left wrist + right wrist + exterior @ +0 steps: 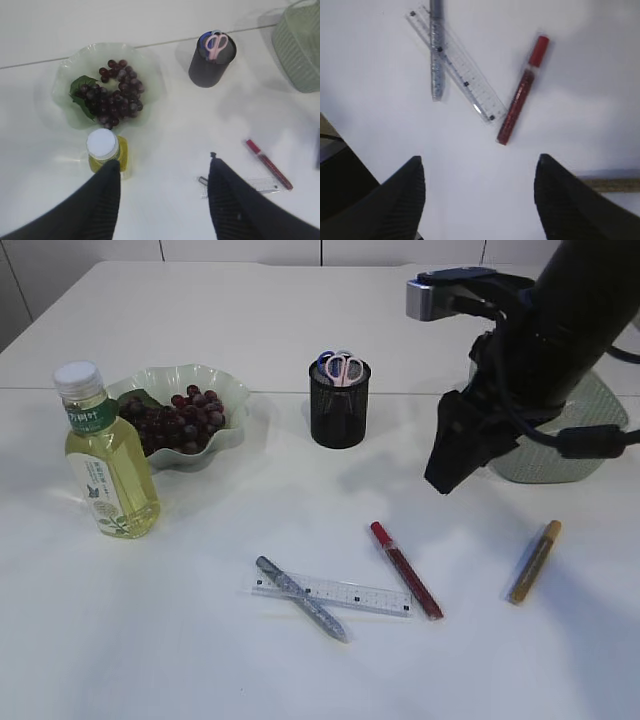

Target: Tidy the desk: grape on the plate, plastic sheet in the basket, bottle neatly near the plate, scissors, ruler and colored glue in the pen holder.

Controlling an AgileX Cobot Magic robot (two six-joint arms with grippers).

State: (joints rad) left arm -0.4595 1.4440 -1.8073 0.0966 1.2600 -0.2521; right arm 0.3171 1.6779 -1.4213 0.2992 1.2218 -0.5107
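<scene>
Dark grapes [180, 418] lie on the pale green plate [235, 390]. The bottle of yellow liquid [105, 455] stands upright just left of the plate. Scissors [340, 366] stand in the black mesh pen holder [340, 410]. The clear ruler [345, 595] lies flat with a silver glue pen [300, 598] across it. A red glue pen [405, 568] and a gold one [535, 560] lie nearby. My right gripper [480, 162] is open and empty, above the table near the red pen [520, 97]. My left gripper [165, 167] is open and empty, high above the bottle [105, 147]. No plastic sheet shows.
The pale green basket [580, 455] stands at the right, partly behind my right arm [520, 350]. It also shows in the left wrist view [300, 45]. A seam in the white table runs behind the plate and pen holder.
</scene>
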